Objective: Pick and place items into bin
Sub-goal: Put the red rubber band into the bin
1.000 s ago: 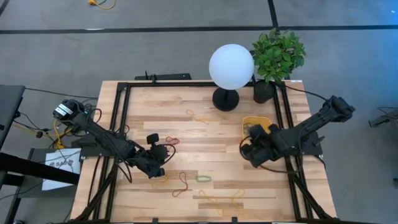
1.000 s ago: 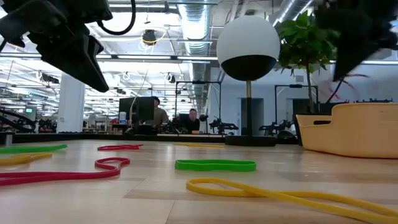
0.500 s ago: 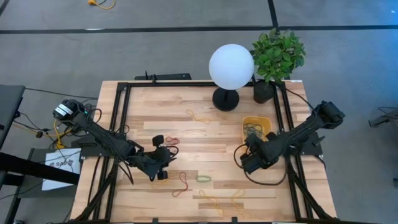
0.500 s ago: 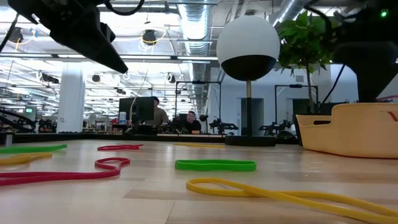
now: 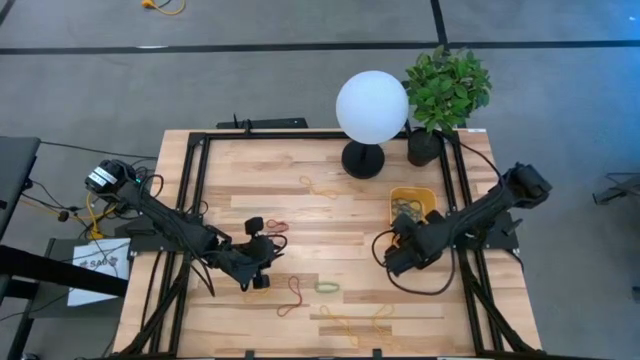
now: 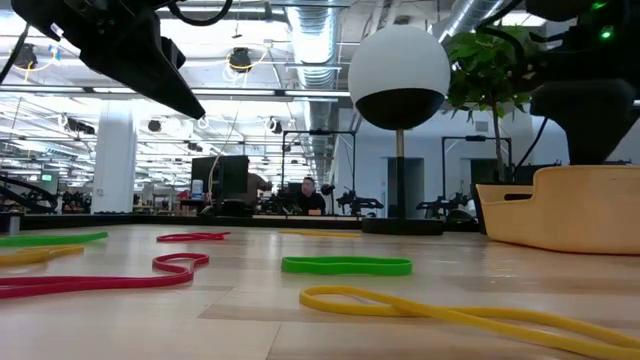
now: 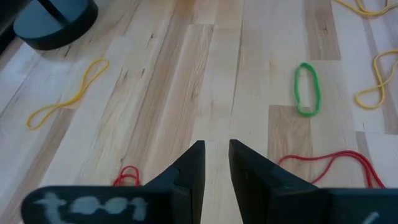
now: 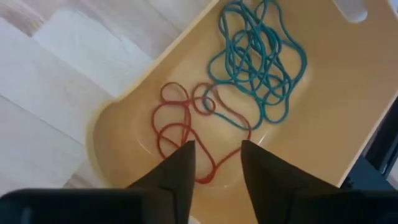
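High view: wooden table with a white globe lamp [image 5: 372,108] and a potted plant [image 5: 446,88] at the far edge; both arms over the table.
Bin: yellow bin [image 5: 427,194] sits near the right edge, just beside the right gripper.
In bin: a tangle of blue bands [image 8: 258,56] and a red band [image 8: 180,124] lie on the bin floor [image 8: 323,106].
Right gripper: right gripper [image 8: 214,163] hangs over the bin's near corner, jaws a narrow gap apart, nothing between them; the red band lies loose below.
Left gripper: left gripper [image 7: 216,163] hovers well above bare wood near the table's middle, jaws a narrow gap apart, empty.
Left on table: green band [image 7: 307,89], red loops [image 7: 329,165], another red bit [image 7: 127,176], yellow bands [image 7: 65,93], more yellow [image 7: 376,87] near the front edge.
Progress: a few bands binned, at least six still out; judged well short of done.
Next: the left arm looks placed to take a red or green band.
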`<state>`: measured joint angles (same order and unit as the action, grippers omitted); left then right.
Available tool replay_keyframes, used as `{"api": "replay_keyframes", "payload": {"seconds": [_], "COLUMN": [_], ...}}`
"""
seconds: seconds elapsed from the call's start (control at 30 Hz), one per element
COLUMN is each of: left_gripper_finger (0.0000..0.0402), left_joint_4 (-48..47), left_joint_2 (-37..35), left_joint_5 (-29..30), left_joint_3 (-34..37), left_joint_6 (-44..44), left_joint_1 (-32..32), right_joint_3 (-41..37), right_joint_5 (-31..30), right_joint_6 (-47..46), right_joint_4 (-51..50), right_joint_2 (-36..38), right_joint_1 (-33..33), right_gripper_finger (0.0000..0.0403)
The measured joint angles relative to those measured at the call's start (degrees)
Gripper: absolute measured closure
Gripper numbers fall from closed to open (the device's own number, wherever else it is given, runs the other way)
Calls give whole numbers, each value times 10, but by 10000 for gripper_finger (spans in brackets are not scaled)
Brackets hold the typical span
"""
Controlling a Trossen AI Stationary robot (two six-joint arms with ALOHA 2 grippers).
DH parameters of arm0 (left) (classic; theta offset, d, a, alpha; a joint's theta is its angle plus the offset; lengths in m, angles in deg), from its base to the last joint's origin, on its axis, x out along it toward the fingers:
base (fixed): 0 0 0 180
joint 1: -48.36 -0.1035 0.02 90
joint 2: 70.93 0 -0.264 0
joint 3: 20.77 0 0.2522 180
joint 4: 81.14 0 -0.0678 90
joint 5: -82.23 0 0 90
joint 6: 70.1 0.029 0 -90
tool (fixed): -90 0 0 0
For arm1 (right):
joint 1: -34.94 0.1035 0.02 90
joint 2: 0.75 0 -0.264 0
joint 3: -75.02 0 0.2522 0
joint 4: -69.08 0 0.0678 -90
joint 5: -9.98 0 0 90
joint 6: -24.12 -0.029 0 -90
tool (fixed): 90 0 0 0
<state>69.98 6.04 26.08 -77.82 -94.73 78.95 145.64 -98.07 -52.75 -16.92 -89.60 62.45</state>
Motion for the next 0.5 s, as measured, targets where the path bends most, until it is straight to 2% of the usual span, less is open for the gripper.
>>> {"api": "replay_keyframes", "payload": {"seconds": [0.1, 0.27, 0.37, 0.5], "left_gripper_finger": [338, 338, 338, 338], "left_joint_4": [0, -3, -52, -154], "left_joint_2": [0, -12, -34, -89], "left_joint_5": [4, 29, 26, 35], "left_joint_3": [0, -1, -26, -95], "left_joint_6": [-4, -17, -16, -10], "left_joint_1": [0, 0, -1, 0], "right_joint_3": [13, 59, 98, 152], "right_joint_5": [-26, -142, -200, -275], "right_joint_6": [9, 22, 71, 148], "right_joint_4": [-7, -28, -25, -23], "right_joint_2": [12, 52, 85, 134], "right_joint_1": [0, 16, 31, 52], "right_gripper_finger": [257, 237, 233, 232]}}
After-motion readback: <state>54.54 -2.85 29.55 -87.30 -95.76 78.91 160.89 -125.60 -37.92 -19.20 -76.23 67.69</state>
